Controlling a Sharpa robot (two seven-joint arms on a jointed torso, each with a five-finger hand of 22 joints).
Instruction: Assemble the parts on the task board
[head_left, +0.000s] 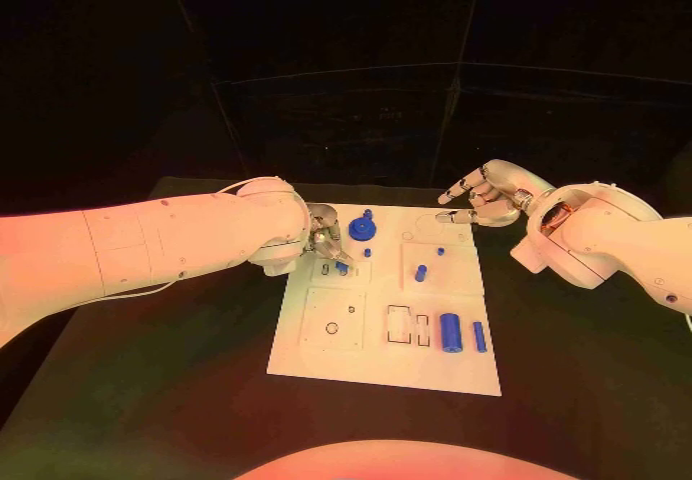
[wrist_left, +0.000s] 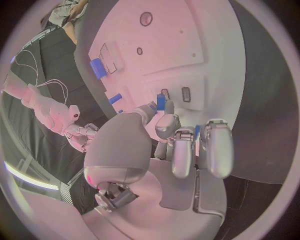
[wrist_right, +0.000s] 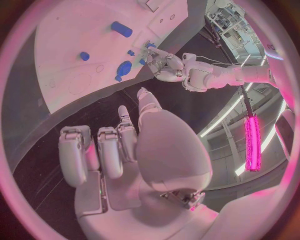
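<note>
- Parts: small blue plastic-looking pieces, judged light, stiff and smooth; likely to slip or tip, so best pinched across the sides with fingertips
- Board (head_left: 378, 375), white, flat in the middle of the table (head_left: 159, 400); judged rigid
- Left robot hand (head_left: 323, 240) over the board's far left corner, fingertips pinching a small blue peg (wrist_left: 160, 102) just above a slot in a raised plate there
- Right robot hand (head_left: 483, 198) hovering off the board's far right corner, fingers loosely curled, holding nothing
- Round blue piece (head_left: 362, 229) near the far edge, just beside the left robot hand; flat and wide, better gripped by its rim
- Short peg (head_left: 421, 272) standing mid-board
- Large cylinder (head_left: 451, 332) and thin bar (head_left: 479, 336) lying toward the near right corner, beside two empty rectangular recesses (head_left: 405, 326); cylinder may roll once lifted out
- Square plate (head_left: 333, 320) on the left side with a round hole, nothing in it
</note>
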